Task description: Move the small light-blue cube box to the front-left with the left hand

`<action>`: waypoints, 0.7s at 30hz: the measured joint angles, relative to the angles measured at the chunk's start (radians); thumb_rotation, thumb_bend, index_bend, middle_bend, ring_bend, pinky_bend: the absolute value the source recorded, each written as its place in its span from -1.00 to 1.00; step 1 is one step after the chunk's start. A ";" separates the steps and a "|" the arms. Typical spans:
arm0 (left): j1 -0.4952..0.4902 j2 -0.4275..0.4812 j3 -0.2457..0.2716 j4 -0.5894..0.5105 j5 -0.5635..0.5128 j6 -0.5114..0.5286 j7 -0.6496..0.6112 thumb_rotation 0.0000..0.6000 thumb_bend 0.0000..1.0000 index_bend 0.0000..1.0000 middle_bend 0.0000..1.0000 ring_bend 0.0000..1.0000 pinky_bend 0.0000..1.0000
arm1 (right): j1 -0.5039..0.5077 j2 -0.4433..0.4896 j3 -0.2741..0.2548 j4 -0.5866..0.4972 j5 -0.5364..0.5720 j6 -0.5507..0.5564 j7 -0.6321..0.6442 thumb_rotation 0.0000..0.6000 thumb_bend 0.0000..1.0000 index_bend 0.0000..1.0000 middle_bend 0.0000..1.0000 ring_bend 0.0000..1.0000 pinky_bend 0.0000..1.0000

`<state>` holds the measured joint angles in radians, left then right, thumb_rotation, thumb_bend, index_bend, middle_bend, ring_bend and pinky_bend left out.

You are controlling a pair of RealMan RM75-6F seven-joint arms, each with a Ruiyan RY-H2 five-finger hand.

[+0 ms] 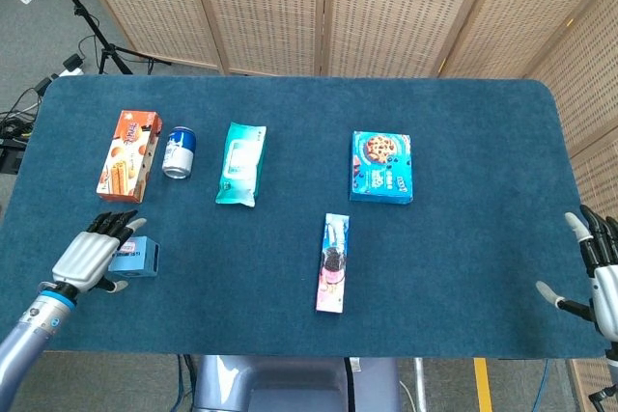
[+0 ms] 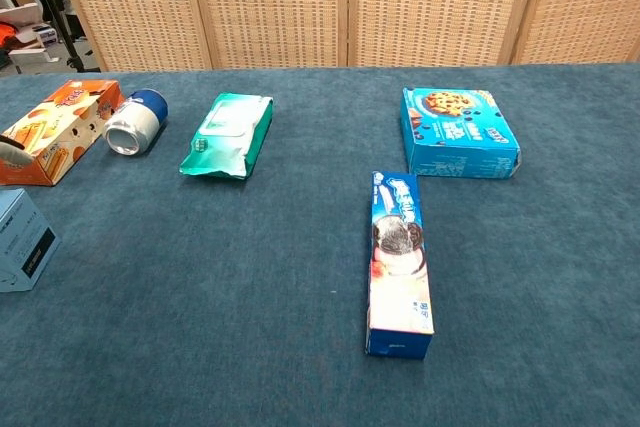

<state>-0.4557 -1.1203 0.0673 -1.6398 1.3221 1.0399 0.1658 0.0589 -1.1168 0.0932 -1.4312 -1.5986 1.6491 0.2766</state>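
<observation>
— Left hand [image 1: 89, 256] at lower left of the head view: what is it doing?
— Fingers spread over the small light-blue cube box [image 1: 134, 258], touching its left side; no grip shows.
— And the box?
— Flat on the blue table [image 1: 463, 142], below the orange carton [image 1: 128, 154]. Nearly cubic, no clear long axis; its labelled face [image 2: 38, 242] points right in the chest view.
— Right hand [image 1: 601, 272]?
— Lower right edge, fingers apart, empty.

Light-blue cube box [image 1: 134, 258], orange carton [image 1: 128, 154], teal pouch [image 1: 240, 163] (print perhaps white), dark-blue tablecloth [image 1: 463, 132].
</observation>
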 measured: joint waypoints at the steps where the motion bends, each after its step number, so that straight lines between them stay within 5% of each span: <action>1: -0.001 -0.001 -0.003 -0.008 -0.016 -0.001 0.027 1.00 -1.00 -1.00 -0.99 -0.99 -0.97 | 0.000 0.000 0.000 0.000 0.000 0.001 0.002 1.00 -1.00 -1.00 -1.00 -1.00 -1.00; 4: -0.007 -0.010 -0.017 -0.038 -0.095 -0.005 0.131 1.00 -1.00 -0.90 -0.84 -0.86 -0.73 | -0.002 0.001 0.001 0.003 0.002 0.003 0.010 1.00 -1.00 -1.00 -1.00 -1.00 -1.00; 11: -0.040 -0.090 -0.056 -0.062 -0.241 -0.023 0.284 1.00 -0.99 -0.30 -0.23 -0.28 -0.15 | -0.002 0.002 0.007 0.010 0.013 0.003 0.031 1.00 -1.00 -1.00 -1.00 -1.00 -1.00; 21: -0.039 -0.119 -0.074 -0.033 -0.269 -0.006 0.282 1.00 -0.87 -0.16 -0.09 -0.14 -0.07 | -0.001 -0.001 0.011 0.016 0.019 0.003 0.042 1.00 -1.00 -1.00 -1.00 -1.00 -1.00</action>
<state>-0.4948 -1.2391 -0.0071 -1.6733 1.0529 1.0340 0.4475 0.0574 -1.1178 0.1043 -1.4148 -1.5796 1.6516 0.3185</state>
